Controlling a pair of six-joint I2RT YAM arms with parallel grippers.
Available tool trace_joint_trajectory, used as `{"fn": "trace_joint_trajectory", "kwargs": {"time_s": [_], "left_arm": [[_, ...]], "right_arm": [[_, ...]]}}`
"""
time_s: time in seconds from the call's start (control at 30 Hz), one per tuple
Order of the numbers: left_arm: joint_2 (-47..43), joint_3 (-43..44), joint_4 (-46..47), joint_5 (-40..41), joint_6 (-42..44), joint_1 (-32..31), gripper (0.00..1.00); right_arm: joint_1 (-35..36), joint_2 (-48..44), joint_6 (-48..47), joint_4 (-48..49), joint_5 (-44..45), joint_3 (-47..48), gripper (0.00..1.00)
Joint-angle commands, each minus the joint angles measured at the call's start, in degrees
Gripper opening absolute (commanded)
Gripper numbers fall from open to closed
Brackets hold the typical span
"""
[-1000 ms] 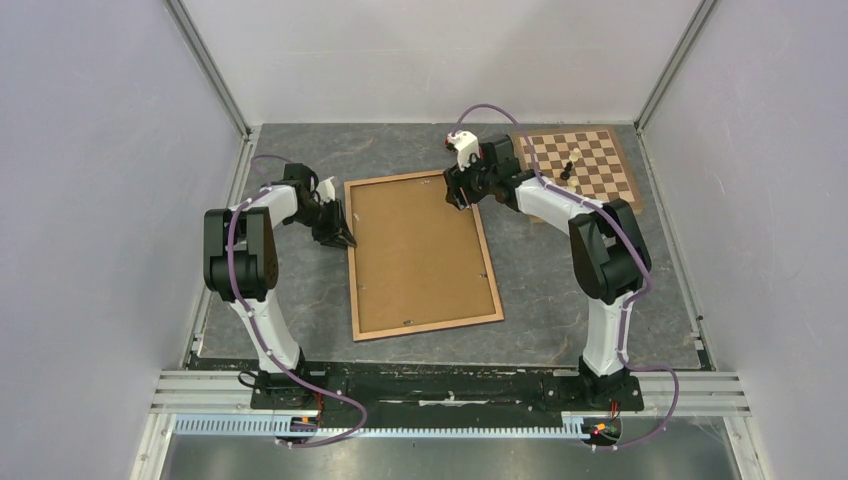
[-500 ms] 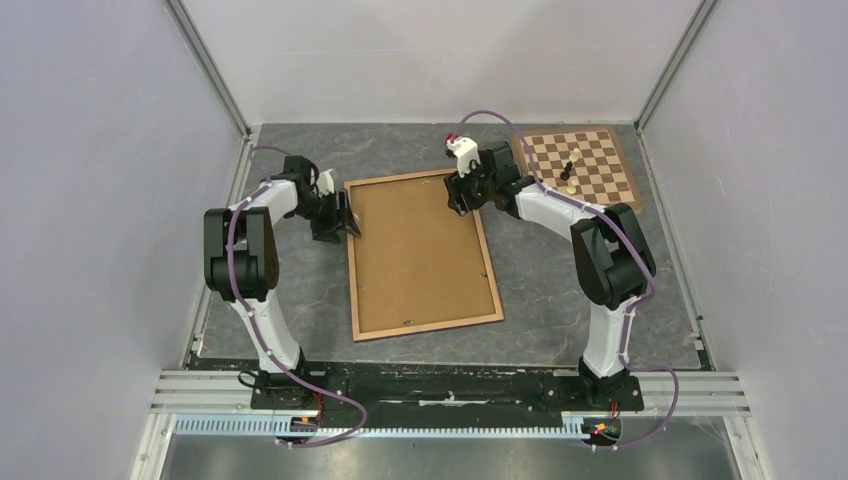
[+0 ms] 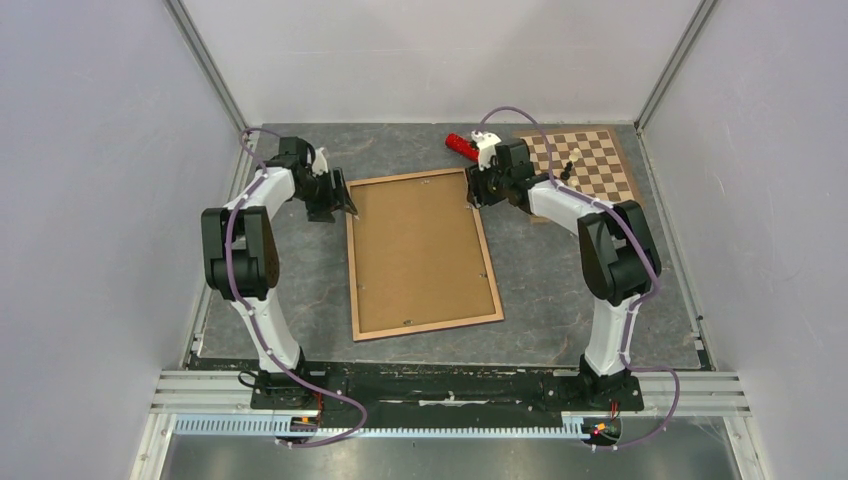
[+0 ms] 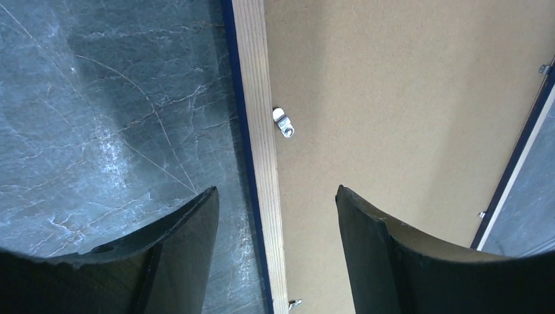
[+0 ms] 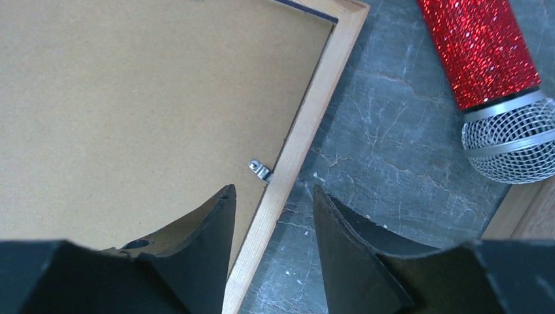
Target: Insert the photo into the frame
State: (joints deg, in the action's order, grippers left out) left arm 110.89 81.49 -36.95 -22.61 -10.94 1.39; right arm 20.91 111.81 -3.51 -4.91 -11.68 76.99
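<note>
Thin rectangular light-wood frame [image 3: 428,326], matte brown fibreboard backing [image 3: 420,250] up, lay on veined grey worktop [image 3: 560,290]. Both left fingers [image 4: 177,255] and right fingers [image 5: 196,261] sat released, straddling its rails.

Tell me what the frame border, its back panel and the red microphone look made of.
Frame border: light, unfinished-looking wood with fine straight grain showing and a dark blue painted outer edge.
Back panel: matte brown fibreboard, likely; it is uniform and grainless.
Microphone: red glitter-coated handle that sparkles, and a silver wire-mesh head, probably metal.
</note>
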Motion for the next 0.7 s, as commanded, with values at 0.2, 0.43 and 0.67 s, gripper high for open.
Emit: {"fn": "trace_joint_trajectory", "kwargs": {"time_s": [0.2, 0.43, 0.67], "left_arm": [[1.6, 2.5, 0.3, 0.5, -4.6, 0.1, 0.73], [1.1, 2.3, 0.4, 1.5, -4.3, 0.1, 0.73], [2.1, 3.2, 0.6, 2.0, -5.2, 0.1, 0.73]], "right_arm": [[-1.1, 3.2, 2.2, 0.5, -2.4, -2.9, 0.46], [-1.1, 2.4, 2.2, 1.5, -3.9, -6.3, 0.42], [-1.4, 2.5, 2.6, 1.9, -4.2, -7.0, 0.34]]}}
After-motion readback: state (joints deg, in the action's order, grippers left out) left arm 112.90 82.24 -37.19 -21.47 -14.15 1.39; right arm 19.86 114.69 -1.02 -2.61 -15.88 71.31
